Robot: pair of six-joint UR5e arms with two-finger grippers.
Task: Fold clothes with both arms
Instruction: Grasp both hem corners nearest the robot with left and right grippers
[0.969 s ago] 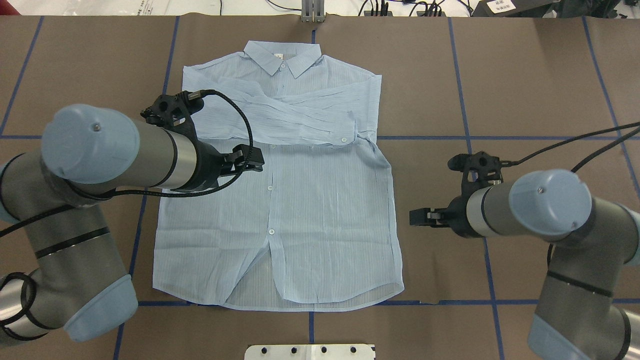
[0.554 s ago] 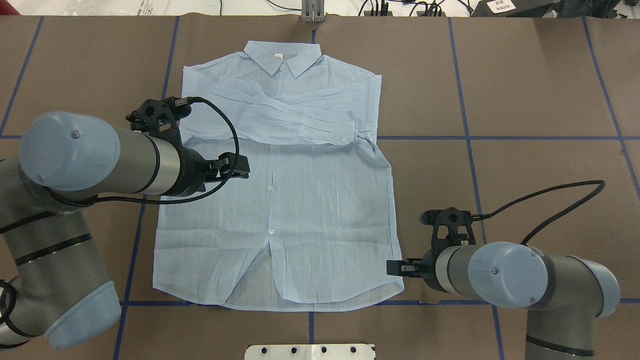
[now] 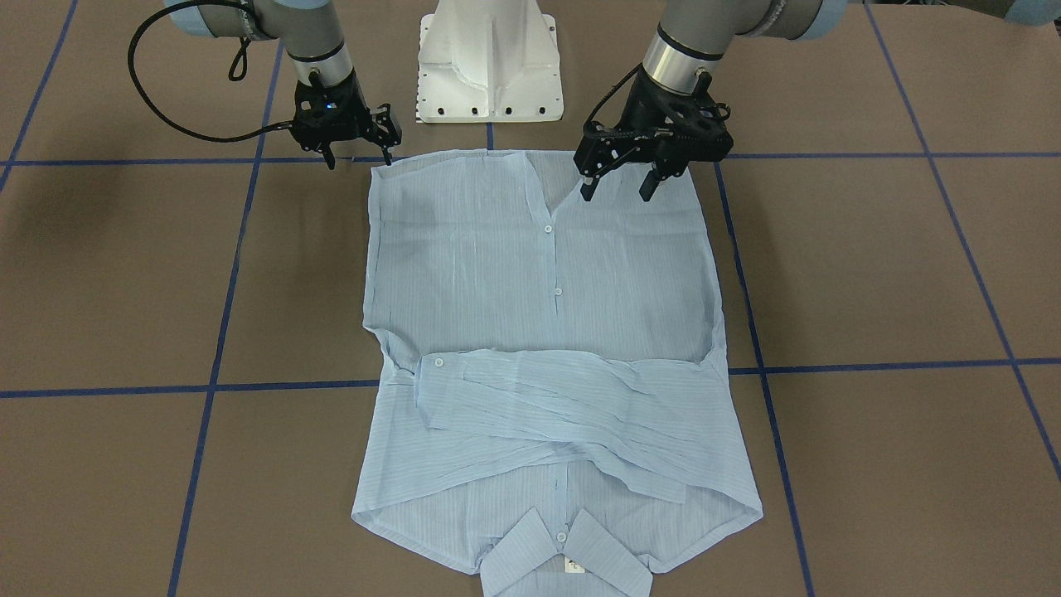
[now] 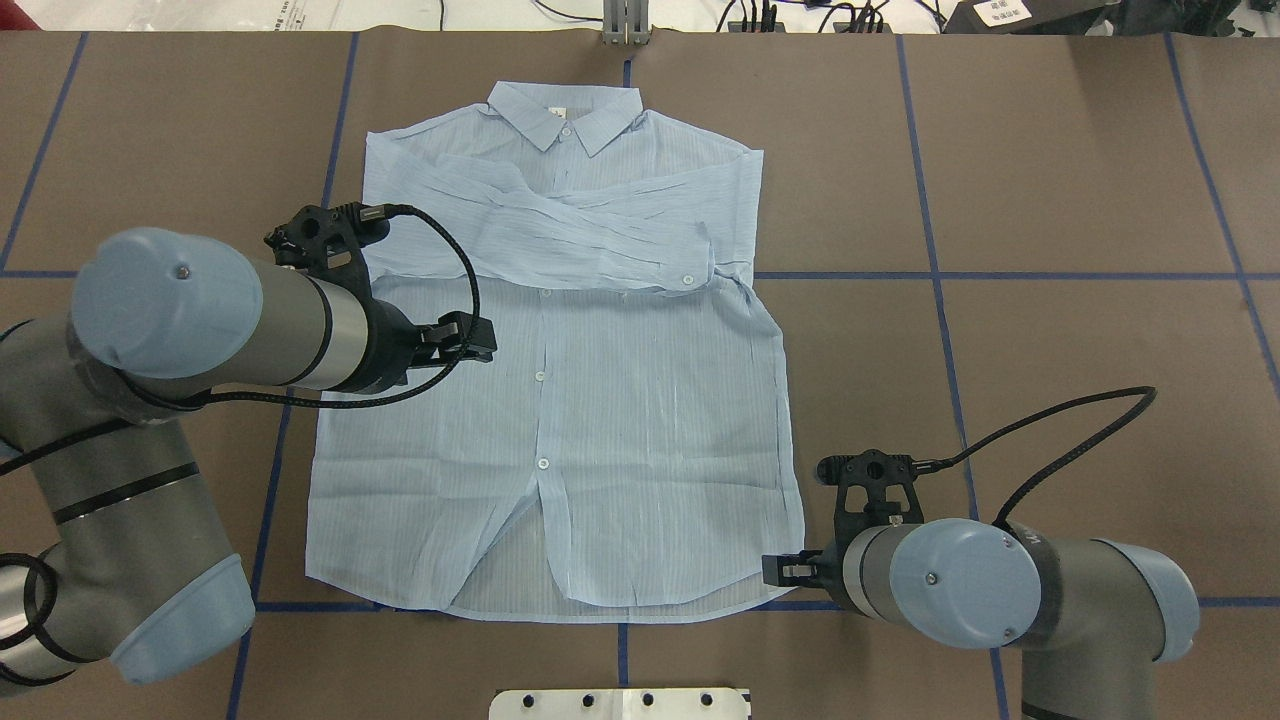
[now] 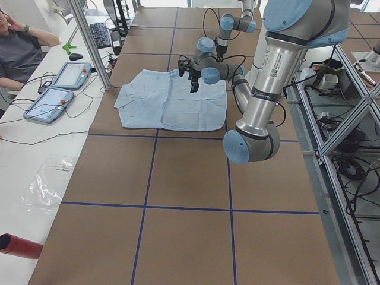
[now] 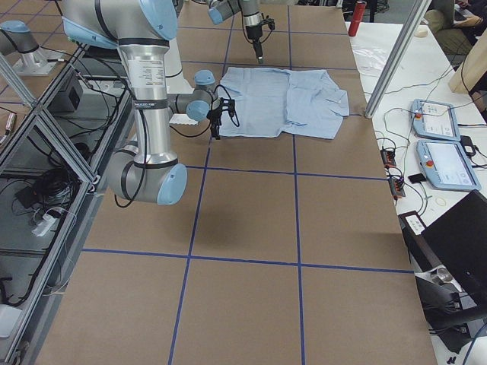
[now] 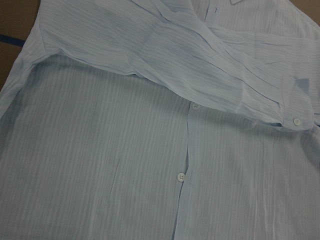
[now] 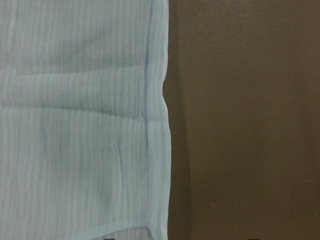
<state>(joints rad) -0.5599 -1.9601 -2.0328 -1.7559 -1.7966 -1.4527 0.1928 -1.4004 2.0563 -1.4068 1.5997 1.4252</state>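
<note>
The pale blue shirt [image 4: 600, 400] lies flat on the brown table, collar [image 4: 565, 115] at the far side and both sleeves crossed over the chest. My left gripper [image 3: 617, 192] hangs open above the shirt's left half, near the button placket, holding nothing. The left wrist view shows the shirt [image 7: 150, 150] close below, with a cuff [image 7: 295, 107] at the right. My right gripper [image 3: 358, 157] stands open and low at the hem corner [image 3: 377, 166] on the shirt's right side. In the right wrist view the shirt's side edge [image 8: 157, 125] runs down to that corner.
The white pedestal base [image 3: 489, 66] stands just behind the hem. Blue tape lines [image 4: 940, 275] grid the table. Bare brown table lies left and right of the shirt. A seated person [image 5: 18, 53] and two tablets [image 5: 59, 86] are at a side desk beyond the collar end.
My right arm has swung back toward the robot along the shirt's right edge, down to the hem corner. My left arm has drawn back a little to the left, still open over the shirt.
</note>
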